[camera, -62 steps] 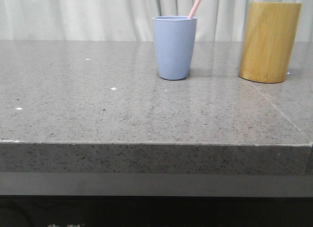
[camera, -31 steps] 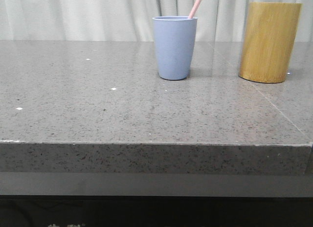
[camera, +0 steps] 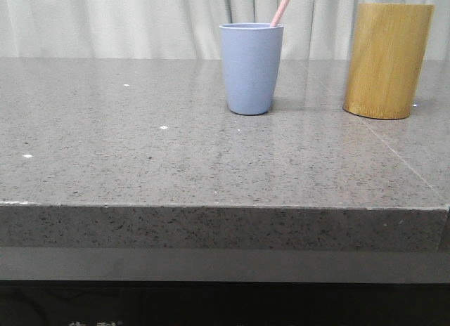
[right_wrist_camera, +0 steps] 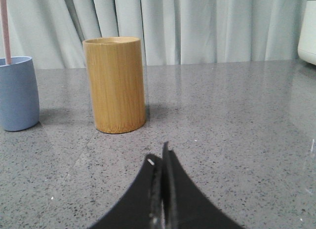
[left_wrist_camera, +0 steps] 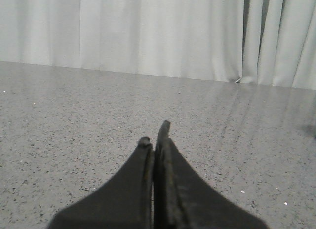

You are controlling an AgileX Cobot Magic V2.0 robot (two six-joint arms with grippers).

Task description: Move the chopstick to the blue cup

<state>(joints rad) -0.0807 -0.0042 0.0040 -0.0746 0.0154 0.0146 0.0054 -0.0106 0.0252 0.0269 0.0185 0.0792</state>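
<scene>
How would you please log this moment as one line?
chopstick: in blue cup | left gripper: shut | right gripper: shut | bamboo holder: beside cup

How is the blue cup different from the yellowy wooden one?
The blue cup is shorter and narrows toward its base; the wooden holder is taller, wider and straight-sided. The blue cup is matte blue-grey, the holder tan bamboo. The cup has a pink chopstick sticking out; nothing sticks out of the holder. Both stand upright on the table.

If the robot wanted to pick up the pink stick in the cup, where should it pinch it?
Probably on the bare upper part of the chopstick, coming from above. Its lower end sits inside the blue cup, so the cup wall blocks a low pinch. It leans toward the bamboo holder, so tilting the fingers to match should help.
</scene>
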